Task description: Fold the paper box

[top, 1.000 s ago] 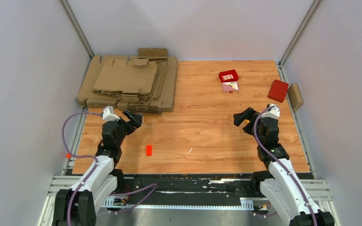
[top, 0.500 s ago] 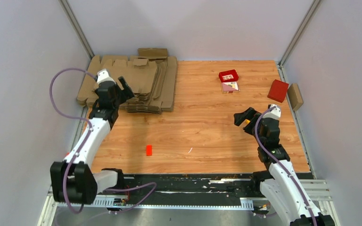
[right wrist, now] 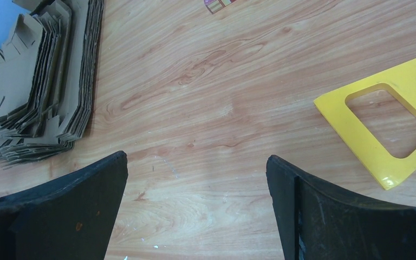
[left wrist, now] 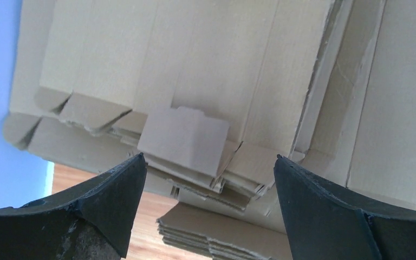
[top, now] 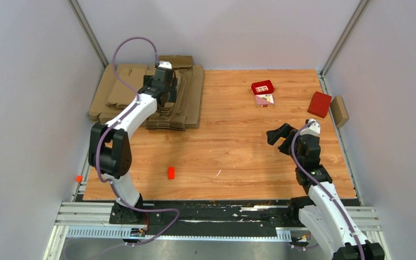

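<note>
brown paper box (top: 338, 111) at far right edge of table (top: 233, 146), just beside one of two red boxes (top: 319, 104). left gripper (left wrist: 207, 165) spread wide over one pile of flat blanks (top: 114, 93); right gripper (right wrist: 196, 162) likewise agape, holding nothing.

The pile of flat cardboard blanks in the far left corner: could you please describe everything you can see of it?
The pile of blanks is plain brown cardboard, many die-cut sheets with flaps and tabs, stacked flat and unevenly so edges fan out. It lies on the wooden table, near the left wall. The left gripper hangs open above it; contact cannot be told.
</note>
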Robot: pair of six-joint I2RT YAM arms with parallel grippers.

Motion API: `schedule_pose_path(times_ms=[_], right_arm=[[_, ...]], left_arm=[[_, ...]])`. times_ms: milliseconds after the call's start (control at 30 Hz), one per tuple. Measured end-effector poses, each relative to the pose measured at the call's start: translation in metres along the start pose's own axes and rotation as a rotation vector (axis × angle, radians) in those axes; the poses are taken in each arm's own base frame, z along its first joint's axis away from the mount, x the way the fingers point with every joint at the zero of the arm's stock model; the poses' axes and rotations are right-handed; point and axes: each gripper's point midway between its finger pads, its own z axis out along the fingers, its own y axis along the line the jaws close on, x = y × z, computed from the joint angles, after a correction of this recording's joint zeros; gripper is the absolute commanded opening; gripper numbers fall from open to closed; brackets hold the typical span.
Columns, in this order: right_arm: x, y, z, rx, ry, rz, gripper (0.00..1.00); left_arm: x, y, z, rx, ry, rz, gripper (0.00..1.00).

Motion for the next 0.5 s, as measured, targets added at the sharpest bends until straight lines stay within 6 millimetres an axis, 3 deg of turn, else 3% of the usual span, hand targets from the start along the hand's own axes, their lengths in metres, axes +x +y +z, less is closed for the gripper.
schedule_pose_path(times_ms=[200, 433, 500], right_arm=[[0.006, 0.000, 0.003, -0.004, 0.029, 0.000, 1.00], [0.007, 0.003, 0.004, -0.020, 0.034, 0.000, 0.99], [0.007, 0.003, 0.003, -0.023, 0.036, 0.000, 0.98]], left_arm=[[-0.003, -0.020, 0.024, -0.077, 0.063, 0.157, 0.92], [0.021, -0.009, 0.047, -0.180, 0.169, 0.263, 0.92], [0.024, -0.007, 0.050, -0.203, 0.182, 0.279, 0.88]])
